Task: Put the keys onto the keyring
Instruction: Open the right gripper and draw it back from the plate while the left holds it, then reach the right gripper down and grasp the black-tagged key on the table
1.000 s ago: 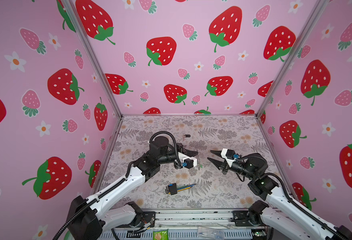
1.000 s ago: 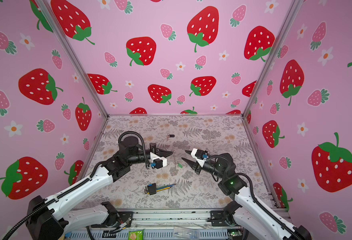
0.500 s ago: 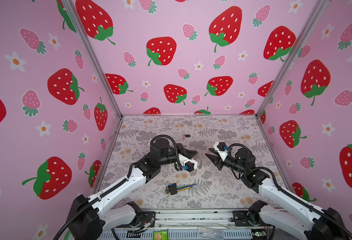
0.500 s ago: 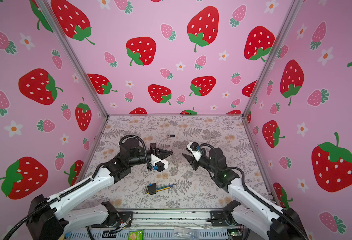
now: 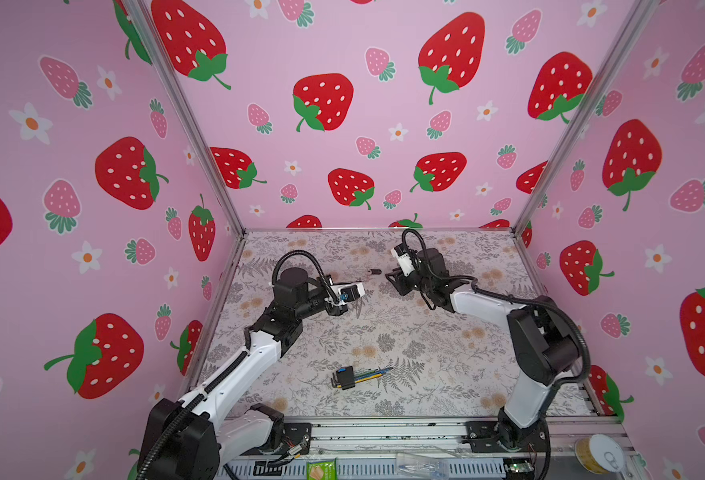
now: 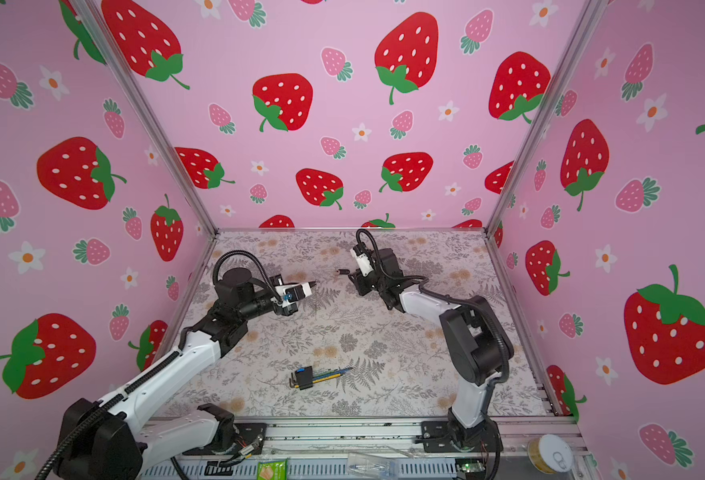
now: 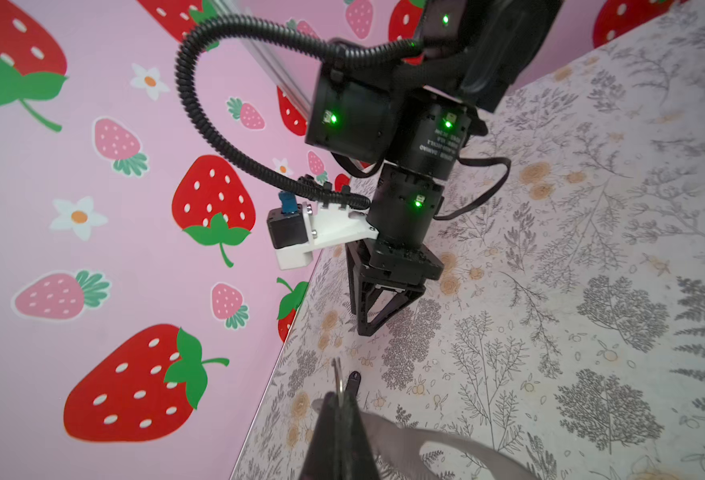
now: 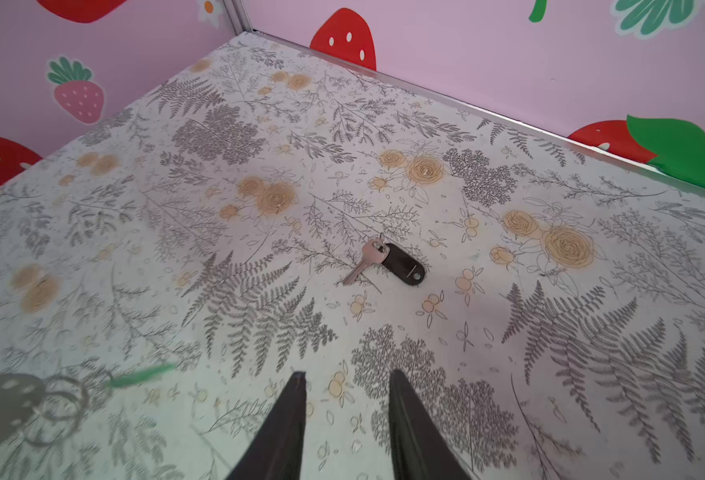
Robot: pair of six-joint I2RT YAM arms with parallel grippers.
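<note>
left claw (image 7: 337, 401) clamped on keyring (image 8: 1, 401); right claw (image 8: 347, 374) apart, angled down toward black-tagged key (image 8: 384, 262).

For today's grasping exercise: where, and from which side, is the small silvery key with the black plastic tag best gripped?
Probably the black plastic tag, from above, jaws across its narrow width: it lies flat on the floral table and is broader than the thin silvery key blade.

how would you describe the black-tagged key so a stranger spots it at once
On the floral table, toward the back wall, just ahead of the right gripper, lies a small silver key. Its black oval tag sets it apart; the coloured hex wrenches lie far nearer the front edge.
</note>
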